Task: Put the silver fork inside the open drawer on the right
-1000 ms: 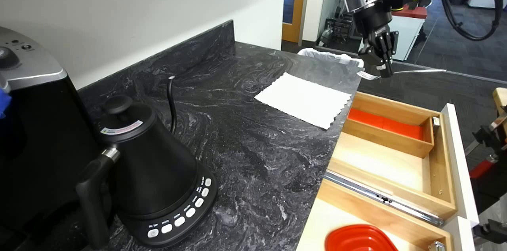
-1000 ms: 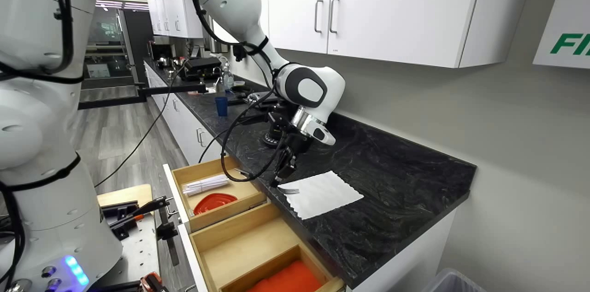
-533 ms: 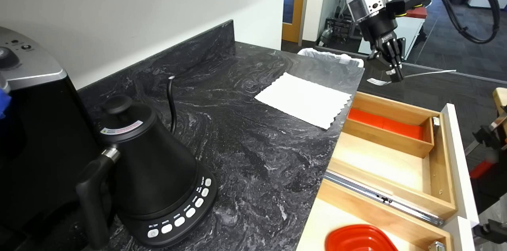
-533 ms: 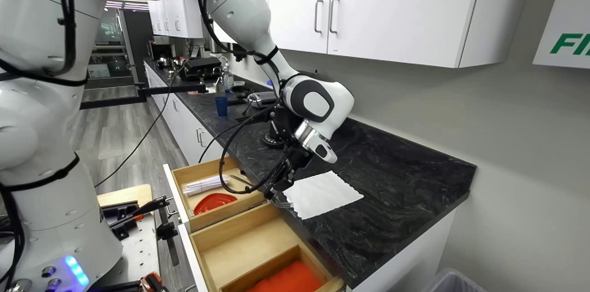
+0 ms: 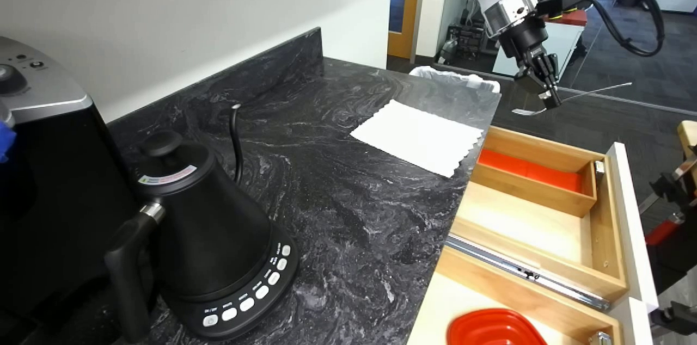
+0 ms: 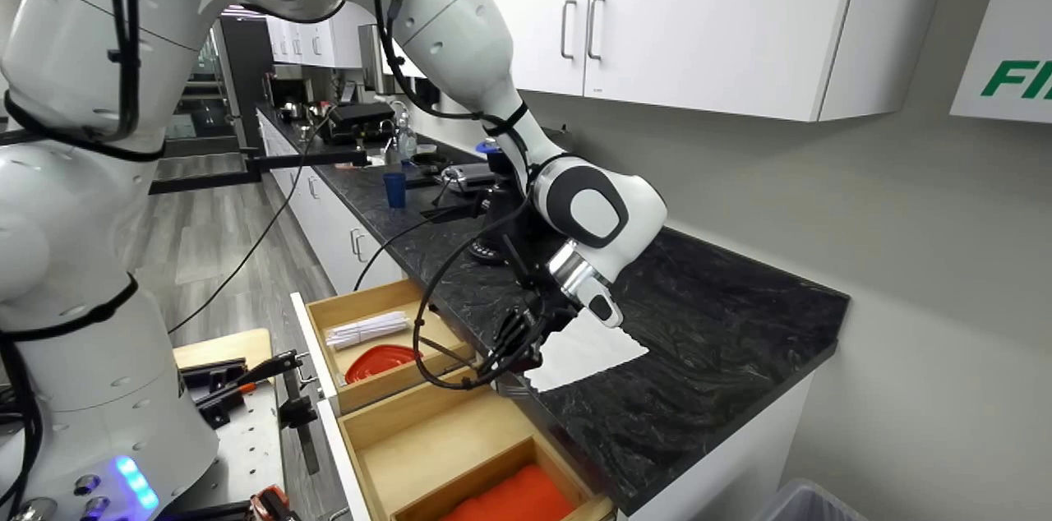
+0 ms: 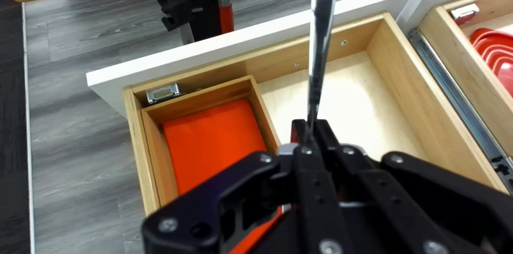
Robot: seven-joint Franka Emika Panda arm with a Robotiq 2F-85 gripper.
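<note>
The silver fork (image 5: 598, 90) is held crosswise in my gripper (image 5: 552, 102), off the counter, its head low on one side and its handle rising on the other. In the wrist view the fork's handle (image 7: 320, 25) runs up from between the closed fingertips (image 7: 310, 130); its head is hidden there. In an exterior view the fork's tines (image 6: 514, 388) show beside the gripper. The open drawer (image 5: 528, 220) of pale wood lies below the gripper, with an orange-red lined compartment (image 5: 528, 170). The drawer also shows in the wrist view (image 7: 356, 105).
A second open drawer beside it holds a red container (image 5: 495, 328) and a white bundle (image 6: 367, 329). A white napkin (image 5: 419, 138) lies near the dark counter's edge. A black kettle (image 5: 212, 236) stands farther along the counter. A metal slide (image 5: 523, 269) runs between the drawers.
My gripper has moved with the fork away from the napkin and out past the counter's edge, over the drawer side. The fork's handle end has tipped upward. The drawers have not moved.
</note>
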